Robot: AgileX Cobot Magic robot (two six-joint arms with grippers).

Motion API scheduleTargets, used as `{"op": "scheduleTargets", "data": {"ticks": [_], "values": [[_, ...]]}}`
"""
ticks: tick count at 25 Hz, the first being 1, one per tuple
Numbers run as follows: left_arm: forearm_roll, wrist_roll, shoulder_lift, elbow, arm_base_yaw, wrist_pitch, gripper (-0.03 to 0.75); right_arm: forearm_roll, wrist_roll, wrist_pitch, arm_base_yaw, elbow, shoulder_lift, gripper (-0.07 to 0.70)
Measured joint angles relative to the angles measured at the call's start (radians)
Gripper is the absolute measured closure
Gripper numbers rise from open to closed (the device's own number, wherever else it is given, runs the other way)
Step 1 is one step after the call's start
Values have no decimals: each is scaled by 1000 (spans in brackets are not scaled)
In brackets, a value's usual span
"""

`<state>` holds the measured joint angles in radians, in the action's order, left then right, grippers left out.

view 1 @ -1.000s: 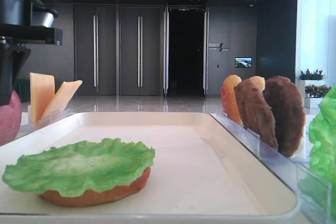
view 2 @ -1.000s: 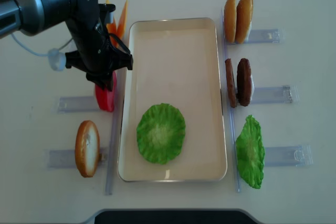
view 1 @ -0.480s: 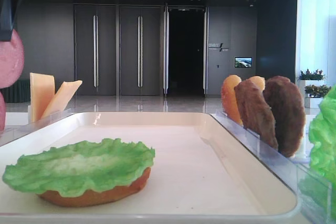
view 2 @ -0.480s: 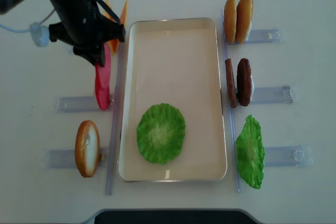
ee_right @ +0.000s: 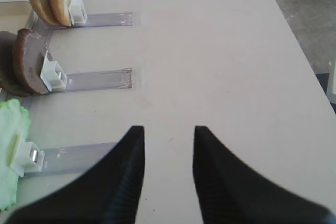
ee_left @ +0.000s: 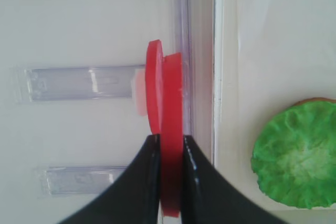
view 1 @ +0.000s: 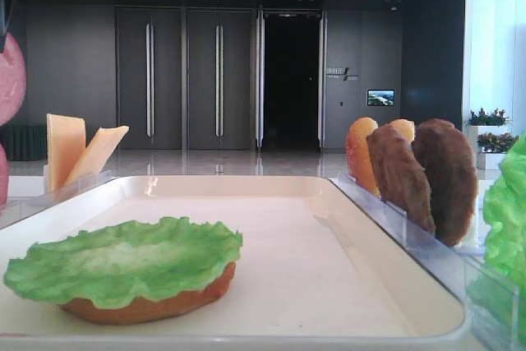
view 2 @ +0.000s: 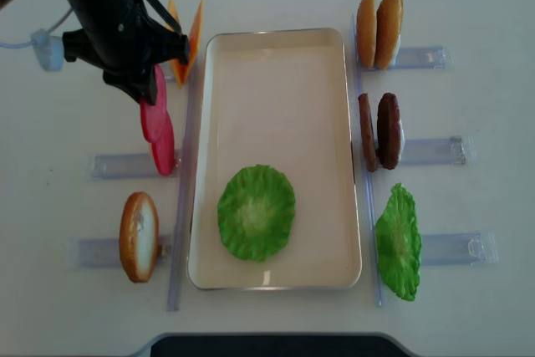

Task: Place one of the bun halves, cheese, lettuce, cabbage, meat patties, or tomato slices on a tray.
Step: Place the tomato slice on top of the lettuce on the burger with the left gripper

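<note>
My left gripper [ee_left: 170, 138] is shut on a red tomato slice [ee_left: 171, 182], held on edge above the table left of the cream tray [view 2: 276, 38]. In the overhead view the gripper [view 2: 144, 89] and held slice [view 2: 153, 99] hang above a second tomato slice [view 2: 163, 155] standing in its rack. On the tray, lettuce [view 2: 256, 211] covers a bun half [view 1: 148, 306]. Cheese [view 2: 191, 35] stands at the far left. My right gripper [ee_right: 168, 135] is open over bare table. Cabbage is out of view.
Right of the tray, clear racks hold two bun halves [view 2: 379, 29], two meat patties [view 2: 379, 130] and another lettuce leaf [view 2: 397, 242]. A further bun half [view 2: 139, 236] stands in the near left rack. A clear rail [view 2: 182, 206] runs along the tray's left side.
My left gripper has lifted one tomato slice up out of its rack. The other slice stays in the rack. The arm has risen mostly out of the low view.
</note>
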<state>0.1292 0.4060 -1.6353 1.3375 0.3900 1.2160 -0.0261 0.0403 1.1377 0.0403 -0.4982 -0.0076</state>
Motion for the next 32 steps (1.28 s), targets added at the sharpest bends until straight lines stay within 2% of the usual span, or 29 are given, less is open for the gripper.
{"op": "scheduleTargets", "data": {"ticks": [7, 17, 21, 25, 27, 28, 30, 32], "values": [[-43, -16, 152, -17, 0, 2, 658, 0, 0, 0, 0, 0, 0, 379], [-67, -3, 482, -295, 0, 17, 658, 0, 0, 0, 0, 0, 0, 379], [-70, 15, 586, -360, 0, 25, 658, 0, 0, 0, 0, 0, 0, 379], [-72, 21, 615, -389, 0, 23, 658, 0, 0, 0, 0, 0, 0, 379], [-90, 21, 615, -401, 0, 0, 658, 0, 0, 0, 0, 0, 0, 379], [-104, 21, 615, -411, 0, -29, 659, 0, 0, 0, 0, 0, 0, 379], [-157, 7, 615, -433, 0, -94, 659, 0, 0, 0, 0, 0, 0, 379], [-246, -48, 615, -463, 0, -184, 659, 0, 0, 0, 0, 0, 0, 379]]}}
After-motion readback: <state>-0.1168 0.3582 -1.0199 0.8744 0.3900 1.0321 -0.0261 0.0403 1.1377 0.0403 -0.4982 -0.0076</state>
